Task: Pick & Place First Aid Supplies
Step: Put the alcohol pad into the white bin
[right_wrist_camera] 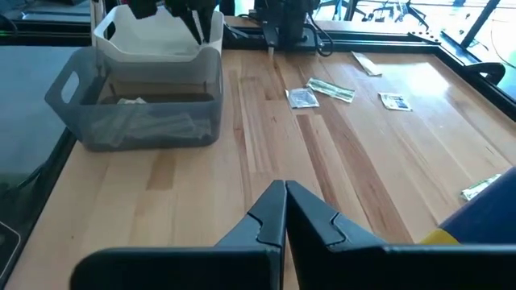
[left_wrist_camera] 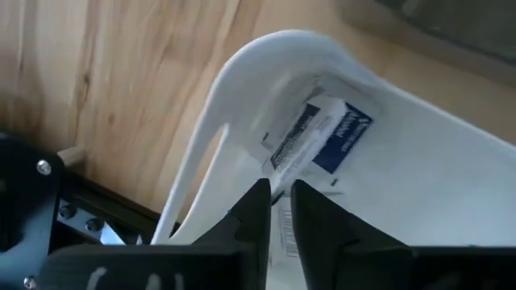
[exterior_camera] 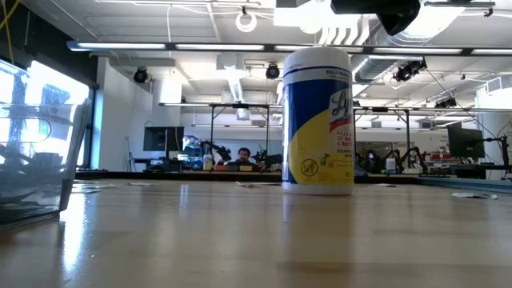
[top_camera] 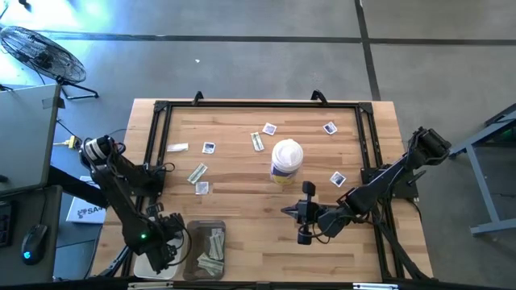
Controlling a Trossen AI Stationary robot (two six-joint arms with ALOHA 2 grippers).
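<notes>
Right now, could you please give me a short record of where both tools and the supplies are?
left tool: over the white bin, at a blue-printed square packet lying inside it
right tool: shut, empty, over bare table near the canister
gray bin: holds green-white strips
loose packets: squares and strips scattered across the table

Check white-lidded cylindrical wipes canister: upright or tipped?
Upright. The white-lidded cylindrical wipes canister stands on its base on the wooden table, lid up.
</notes>
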